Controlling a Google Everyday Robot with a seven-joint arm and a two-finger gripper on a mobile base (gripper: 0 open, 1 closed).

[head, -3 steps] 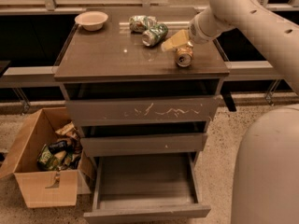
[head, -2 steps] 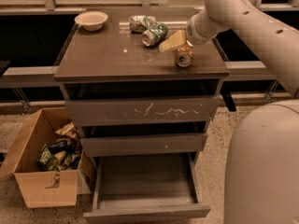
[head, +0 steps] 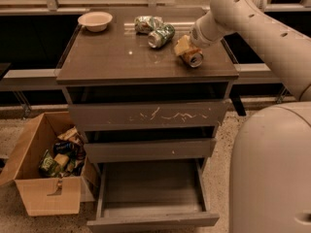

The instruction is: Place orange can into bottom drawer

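Note:
The orange can (head: 193, 58) is at the right side of the cabinet top (head: 112, 57), tilted with its silver top turned toward the front right. My gripper (head: 183, 46) comes in from the right on the pale arm and is closing on the can's upper left side with its yellowish fingers (head: 181, 43). The bottom drawer (head: 153, 221) is pulled open below and its inside shows nothing in it. The narrow middle drawer (head: 148, 150) and the white-scratched upper drawer (head: 146, 115) are slightly out.
Two crushed green-and-silver cans (head: 155, 29) lie at the back middle of the top. A pale bowl (head: 95, 21) sits at the back left. An open cardboard box (head: 43, 178) of wrappers stands on the floor to the left. My white base (head: 272, 174) fills the right.
The can lay tilted on the top; now the gripper is closing on it. The arm has shifted slightly to the left.

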